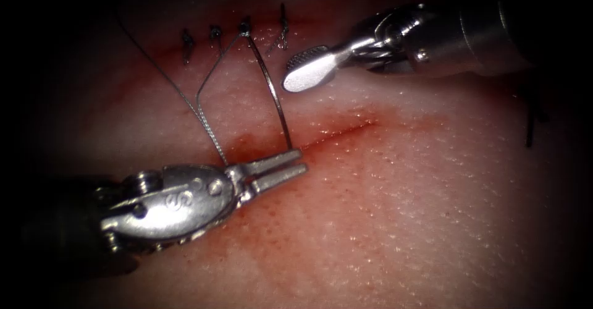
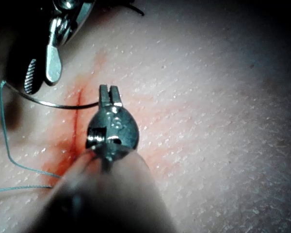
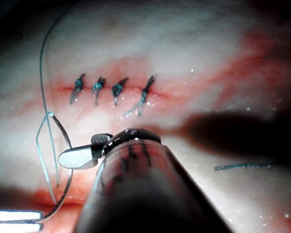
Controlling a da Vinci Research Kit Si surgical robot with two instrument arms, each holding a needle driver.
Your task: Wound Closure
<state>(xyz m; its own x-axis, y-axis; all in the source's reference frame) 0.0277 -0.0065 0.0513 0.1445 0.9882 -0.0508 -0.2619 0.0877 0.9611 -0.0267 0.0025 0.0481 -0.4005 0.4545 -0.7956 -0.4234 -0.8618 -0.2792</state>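
The curved needle (image 1: 272,93) stands above the tissue (image 1: 401,210), not in it. My left tool (image 1: 302,162) is shut on it close to its pointed end, at the left end of the open red cut (image 1: 343,126). The needle's rear end rises toward the stitches, and thread (image 1: 204,108) runs from it in a loop down past the left jaws. The left wrist view shows the same grip: left tool (image 2: 109,90), needle (image 2: 43,103). My right tool (image 1: 302,71) hovers open and holds nothing, just right of the needle; its two spread jaws (image 2: 41,80) show in the left wrist view.
Several dark knotted stitches (image 3: 116,90) close a line beyond the open cut. Red fluid (image 1: 259,142) stains the tissue around the left jaws. A loose cut piece of thread (image 3: 242,166) lies to the right.
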